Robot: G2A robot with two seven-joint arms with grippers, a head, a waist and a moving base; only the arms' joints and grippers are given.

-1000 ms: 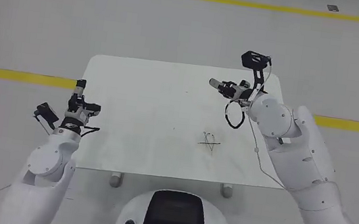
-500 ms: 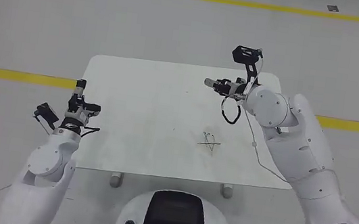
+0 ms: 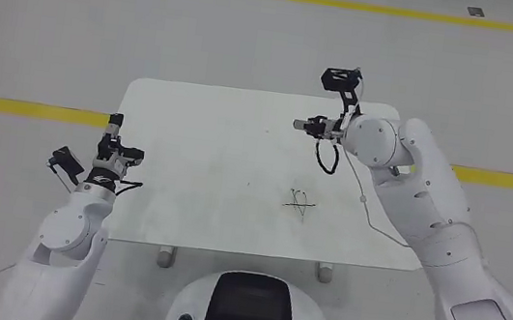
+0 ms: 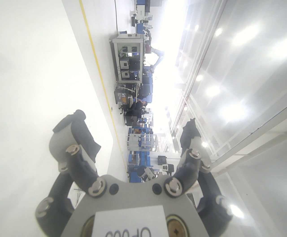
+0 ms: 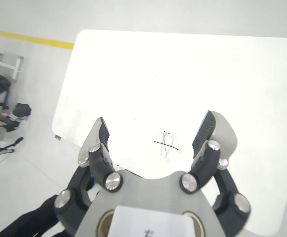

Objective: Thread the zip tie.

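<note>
Thin black zip ties [image 3: 300, 203] lie crossed in a small heap on the white table [image 3: 206, 173], toward its front right. The same zip ties [image 5: 166, 143] appear between my right gripper's [image 5: 157, 125] fingers, far below them. That right gripper [image 3: 298, 124] hangs open and empty above the table's back right part. My left gripper [image 3: 115, 122] stands open and empty at the table's left edge, pointing away from the heap; its fingers [image 4: 76, 134] are spread wide in the left wrist view.
The table [image 5: 201, 74] has rounded corners and bare floor around it. A yellow floor line [image 3: 10, 106] runs behind it on both sides.
My right arm has turned its gripper a little, almost on the spot, over the table's rear. The left arm and the zip ties have stayed put.
</note>
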